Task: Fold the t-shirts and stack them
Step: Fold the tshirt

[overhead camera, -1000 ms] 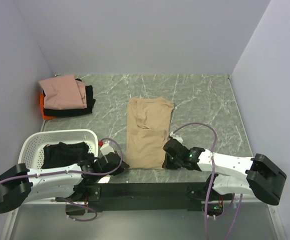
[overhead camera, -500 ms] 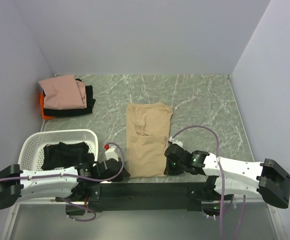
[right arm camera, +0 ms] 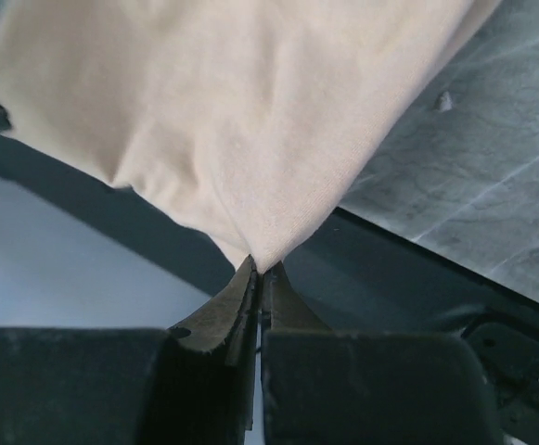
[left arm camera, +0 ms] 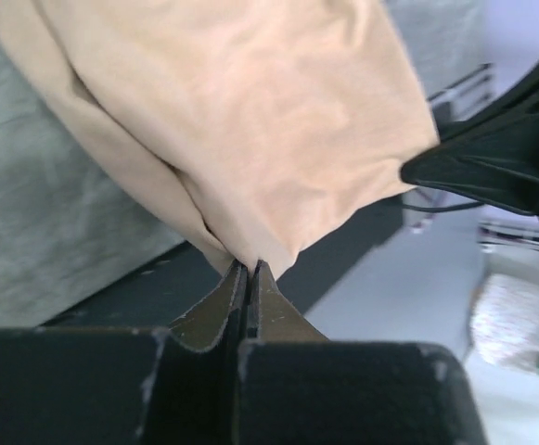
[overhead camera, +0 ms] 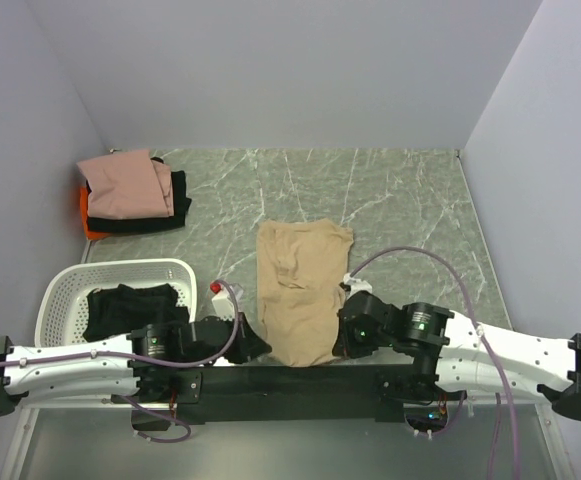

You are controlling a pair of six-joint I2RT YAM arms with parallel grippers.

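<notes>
A tan-beige t-shirt [overhead camera: 300,285] lies folded lengthwise in the middle of the table, its near end drawn over the front edge. My left gripper [overhead camera: 260,348] is shut on its near left corner [left arm camera: 241,250]. My right gripper [overhead camera: 342,345] is shut on its near right corner [right arm camera: 255,246]. A stack of folded shirts stands at the far left: dusty pink [overhead camera: 122,185] on top, black [overhead camera: 155,215] under it, orange [overhead camera: 92,220] at the bottom. A black garment [overhead camera: 130,305] lies in the white basket [overhead camera: 65,290].
The black mounting rail [overhead camera: 290,382] runs along the table's near edge under both grippers. A small white piece with a red tip sits on my left wrist. Grey walls close in the table at the left, back and right.
Both grippers have pulled back towards the near edge, dragging the tan shirt's near end with them. The shirt has slid nearer.
</notes>
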